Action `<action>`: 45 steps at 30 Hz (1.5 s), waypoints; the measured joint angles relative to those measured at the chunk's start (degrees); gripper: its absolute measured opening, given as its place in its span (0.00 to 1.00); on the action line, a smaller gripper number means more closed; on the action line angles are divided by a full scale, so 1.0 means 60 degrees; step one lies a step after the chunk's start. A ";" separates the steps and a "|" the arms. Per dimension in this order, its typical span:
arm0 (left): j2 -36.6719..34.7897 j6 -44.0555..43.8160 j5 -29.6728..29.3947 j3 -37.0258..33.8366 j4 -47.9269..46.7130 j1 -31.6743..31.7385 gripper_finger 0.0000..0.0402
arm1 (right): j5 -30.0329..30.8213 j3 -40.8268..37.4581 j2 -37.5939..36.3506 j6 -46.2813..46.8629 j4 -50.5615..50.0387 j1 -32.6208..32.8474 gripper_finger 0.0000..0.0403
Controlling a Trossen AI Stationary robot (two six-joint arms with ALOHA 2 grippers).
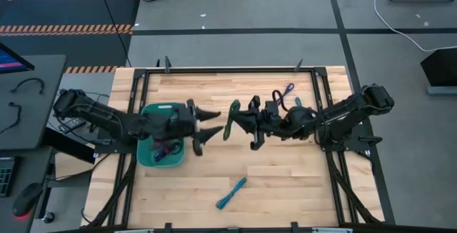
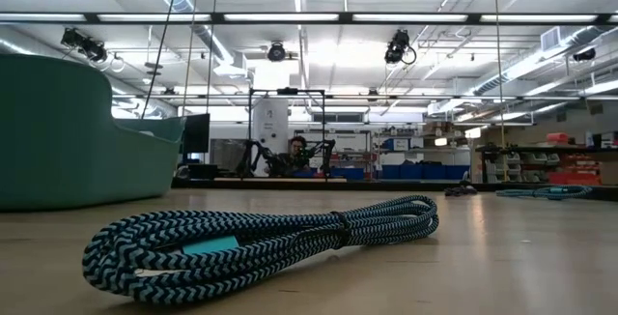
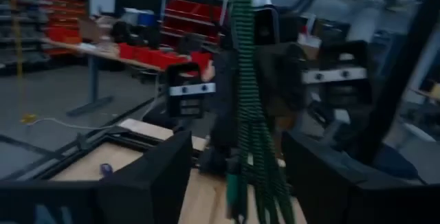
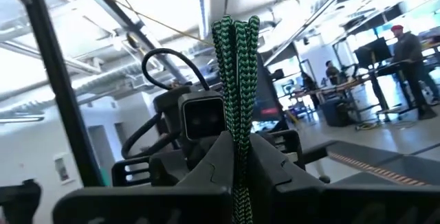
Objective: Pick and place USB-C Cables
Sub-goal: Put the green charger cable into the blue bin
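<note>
A green braided USB-C cable bundle (image 1: 232, 119) is held over the table's middle by my right gripper (image 1: 241, 123), which is shut on it. In the left wrist view the bundle (image 3: 251, 114) hangs upright. My left gripper (image 1: 214, 122) is open and points at the bundle from the table's left, just short of it and touching nothing. The teal tray (image 1: 146, 156) under the left arm holds several cable bundles. A teal-black bundle (image 1: 230, 194) lies flat near the near edge and fills the low view (image 2: 261, 243). A purple-blue bundle (image 1: 285, 93) lies behind the right arm. My right gripper pinches the green bundle (image 4: 238, 155) between its two fingers (image 4: 206, 172), with several strands together. The fingers come level from the table's right and lie across the bundle. It runs upright through the hold, one looped end (image 4: 235, 28) standing clear of the fingers.
The tray's wall (image 2: 68, 136) rises at the low view's left. A small teal cable (image 1: 298, 103) lies by the right arm. Black rails frame the wooden table (image 1: 285, 183), with bare wood on the near right side. People stand in the room beyond.
</note>
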 joint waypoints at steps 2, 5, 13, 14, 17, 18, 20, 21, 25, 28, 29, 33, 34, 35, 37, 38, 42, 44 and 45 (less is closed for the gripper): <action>0.0073 -0.0187 0.0220 0.0000 0.0051 0.0290 0.61 | -0.0011 0.0000 0.0000 0.0000 -0.0003 -0.0159 0.04; 0.0211 -0.0448 0.0705 -0.0007 0.0252 0.0600 0.62 | -0.0008 0.0000 -0.0004 0.0048 0.0009 -0.0345 0.04; 0.0979 -0.0459 0.0851 0.0000 0.1175 0.0841 0.45 | -0.0015 0.0004 -0.0004 0.0077 -0.0041 -0.0613 0.05; 0.1076 -0.0463 0.0848 0.0004 0.1368 0.0841 0.42 | -0.0013 0.0004 -0.0007 0.0095 -0.0073 -0.0647 0.05; 0.1240 -0.0399 0.0837 0.0004 0.1545 0.0858 0.32 | -0.0023 0.0004 -0.0007 0.0256 -0.0221 -0.0701 0.06; 0.1253 -0.0379 0.0842 0.0004 0.1544 0.0879 0.29 | -0.0028 0.0004 -0.0007 0.0301 -0.0264 -0.0710 0.06; 0.1250 -0.0379 0.0811 0.0004 0.1523 0.0884 0.20 | -0.0044 0.0004 -0.0008 0.0454 -0.0286 -0.0724 0.08; 0.1239 -0.0379 0.0786 0.0004 0.1517 0.0884 0.15 | -0.0054 0.0004 -0.0011 0.0493 -0.0280 -0.0726 0.10; 0.1004 -0.0368 0.0284 0.0004 0.1314 0.0881 0.06 | -0.0051 0.0007 -0.0082 0.0510 -0.0391 -0.0742 0.16; 0.0368 -0.0480 -0.0444 0.0017 0.0449 0.0825 0.06 | -0.0067 0.0007 -0.0403 0.0509 -0.1062 -0.0812 0.21; 0.0101 -0.0647 -0.0729 0.0018 -0.0137 0.0779 0.06 | -0.0107 0.0007 -0.0597 0.0509 -0.1587 -0.0843 0.23; -0.1145 -0.2094 -0.1437 0.0015 -0.3350 0.0657 0.06 | -0.0193 0.0007 -0.1596 0.0864 -0.4783 -0.0989 0.29; -0.1513 -0.2677 -0.1486 0.0018 -0.4360 0.0643 0.06 | -0.0193 0.0007 -0.1825 0.1091 -0.5695 -0.1029 0.30; -0.1850 -0.3329 -0.1490 0.0018 -0.5493 0.0640 0.06 | -0.0193 0.0007 -0.2042 0.1330 -0.6579 -0.1067 0.31; -0.2380 -0.4979 -0.1482 0.0022 -0.7953 0.0640 0.06 | -0.0193 0.0007 -0.2389 0.1755 -0.8096 -0.1118 0.31; -0.2586 -0.6013 -0.1384 0.0022 -0.9391 0.0640 0.06 | -0.0193 0.0007 -0.2528 0.1928 -0.8778 -0.1131 0.31; -0.2960 -0.9817 -0.0487 0.0017 -1.4348 0.0647 0.07 | -0.0203 0.0007 -0.2742 0.2492 -1.0633 -0.1134 0.31; -0.2952 -1.1142 0.0196 -0.0004 -1.6182 0.0647 0.07 | -0.0201 0.0004 -0.2709 0.2583 -1.1081 -0.1134 0.31; -0.2933 -1.1564 0.0426 -0.0004 -1.6766 0.0647 0.06 | -0.0199 0.0004 -0.2649 0.2583 -1.1115 -0.1134 0.31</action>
